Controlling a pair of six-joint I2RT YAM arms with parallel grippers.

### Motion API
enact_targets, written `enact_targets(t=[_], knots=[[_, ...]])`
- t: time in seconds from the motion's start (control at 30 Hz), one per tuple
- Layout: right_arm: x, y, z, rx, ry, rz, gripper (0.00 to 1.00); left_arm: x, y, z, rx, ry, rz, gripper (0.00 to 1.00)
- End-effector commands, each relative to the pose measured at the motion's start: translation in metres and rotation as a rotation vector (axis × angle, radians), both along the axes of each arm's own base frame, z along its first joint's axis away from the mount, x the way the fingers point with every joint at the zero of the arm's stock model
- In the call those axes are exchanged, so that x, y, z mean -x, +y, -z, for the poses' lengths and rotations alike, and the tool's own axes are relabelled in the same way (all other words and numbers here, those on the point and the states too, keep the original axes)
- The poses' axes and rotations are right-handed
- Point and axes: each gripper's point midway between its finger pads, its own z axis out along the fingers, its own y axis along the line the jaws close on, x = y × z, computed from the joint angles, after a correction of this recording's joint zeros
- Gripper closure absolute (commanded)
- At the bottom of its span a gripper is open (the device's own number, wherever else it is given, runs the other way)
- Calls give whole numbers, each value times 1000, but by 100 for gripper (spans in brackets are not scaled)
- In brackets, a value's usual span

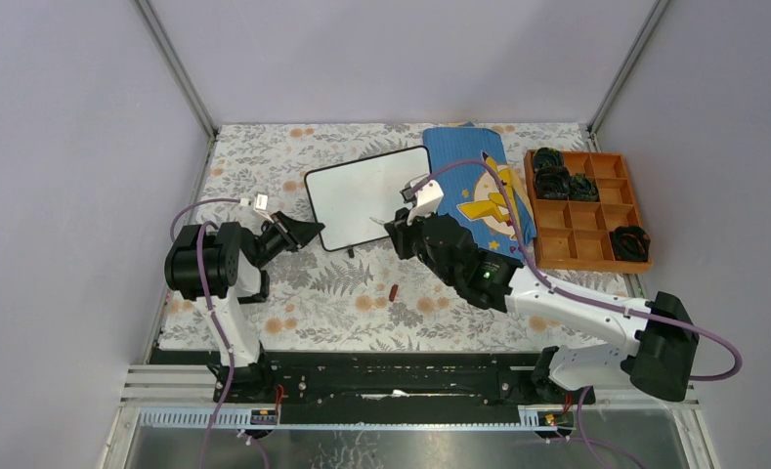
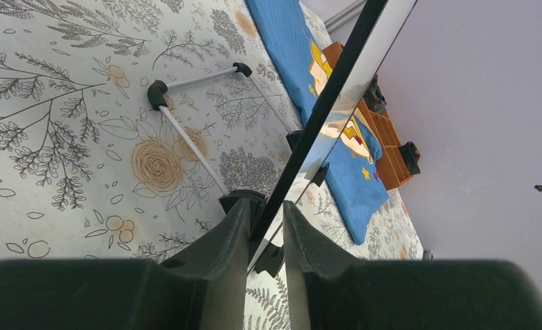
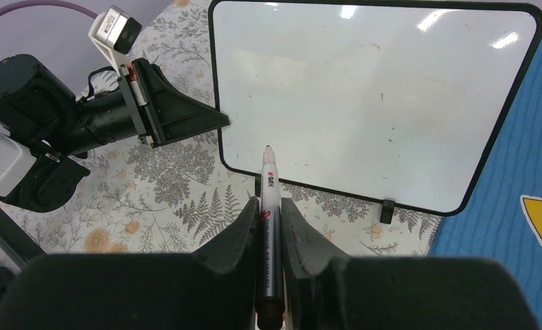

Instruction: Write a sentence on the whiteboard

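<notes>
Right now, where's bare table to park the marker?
Free: back-left corner, left of the whiteboard; near-middle strip around the cap. Crowded: right side, with blue cloth, tray and right arm.

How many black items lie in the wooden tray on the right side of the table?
4. In the tray: one black item in the far-left compartment, another directly nearer, one to its right, one in the near-right corner. Smaller ones may be hidden.
</notes>
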Motion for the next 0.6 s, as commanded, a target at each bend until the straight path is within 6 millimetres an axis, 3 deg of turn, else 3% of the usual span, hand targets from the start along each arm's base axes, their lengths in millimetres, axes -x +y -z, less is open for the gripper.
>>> enact_targets(t=[0.0,0.37,0.57], knots=[[-2,15,-31,-89,-40,-19,100,-7,3,-11,-14,-73,-14,71],[-16,35,-43,-95,-95,29,100,-7,3,-10,-11,-65,-18,75],[-22,57,-38,-40,-170,70,100,-7,4,-9,-11,-62,-21,76]])
